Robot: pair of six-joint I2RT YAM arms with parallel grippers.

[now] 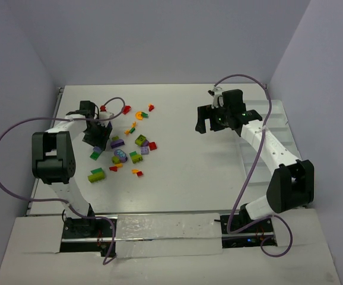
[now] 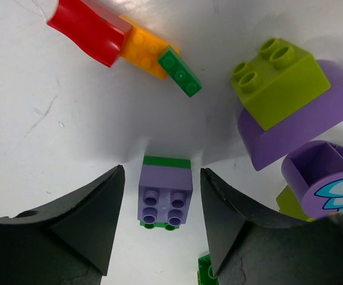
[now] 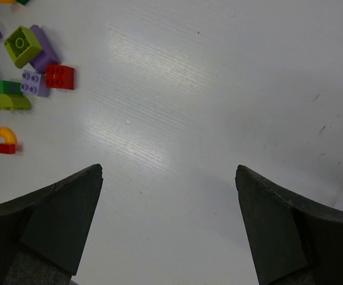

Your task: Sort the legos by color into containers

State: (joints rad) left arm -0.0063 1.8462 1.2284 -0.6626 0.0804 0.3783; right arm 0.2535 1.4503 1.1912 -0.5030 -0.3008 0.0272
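White table (image 2: 53,130). A lilac brick (image 2: 165,190) tops a green plate (image 2: 167,161); red piece (image 2: 88,29), orange brick (image 2: 142,50), lime brick (image 2: 278,80), purple curve (image 2: 314,130). 1 purple piece (image 2: 320,172) carries a blue-white print.

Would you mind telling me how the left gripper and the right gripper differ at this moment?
The left gripper straddles a lilac brick with small gaps either side; the right gripper has only bare table between its fingers. The left sits low among the legos, the right away from them. Both are open, holding nothing.
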